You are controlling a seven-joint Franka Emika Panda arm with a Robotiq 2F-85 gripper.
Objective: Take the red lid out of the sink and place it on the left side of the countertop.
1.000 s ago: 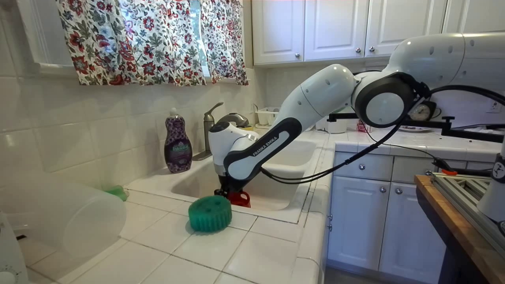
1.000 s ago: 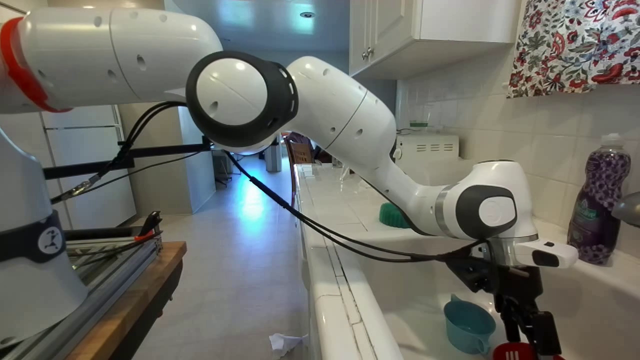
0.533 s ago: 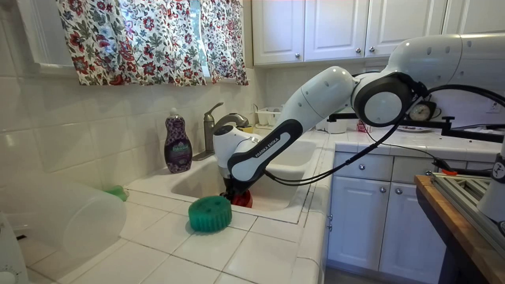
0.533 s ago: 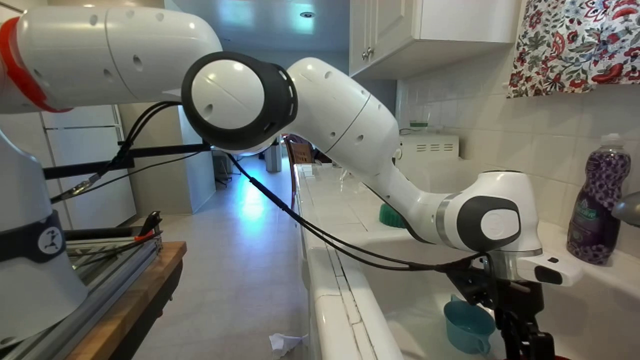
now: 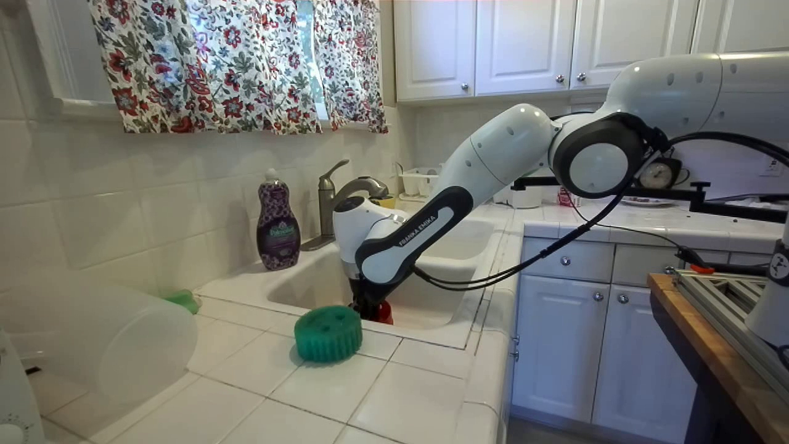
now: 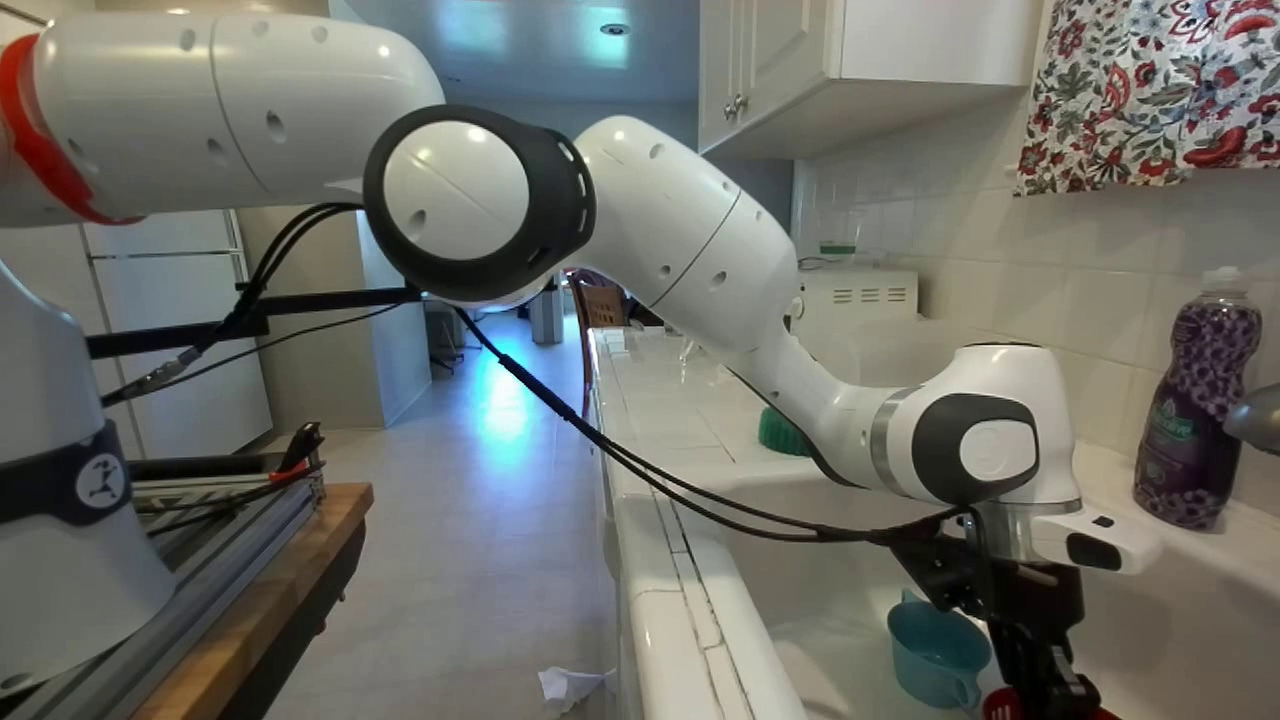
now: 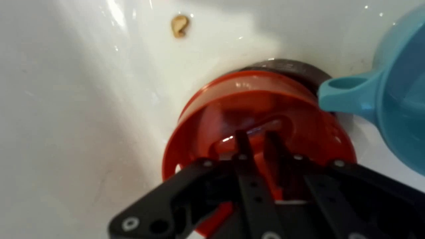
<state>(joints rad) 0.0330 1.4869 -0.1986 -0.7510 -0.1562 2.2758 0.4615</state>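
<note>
White walls of the sink (image 7: 86, 132) surround the gripper (image 7: 257, 134) in the wrist view. Its 2 jaws stand close together over or in the hollow of the lid (image 7: 259, 109), low in the basin; red shows in their narrow gap, but whether they pinch any of it I cannot tell. A blue cup (image 7: 401, 99) is just right of them.

In an exterior view the arm (image 6: 690, 230) has come lower over the past 1 s, then the jaws have drawn closer: a grasp seems under way, the lift still to come. Only slivers of lid show either side of them.

In an exterior view a green disc (image 5: 328, 334), unseen from the wrist, stands on the counter (image 5: 419, 401) near the gripper, probably by the goal; the cup does not show
</note>
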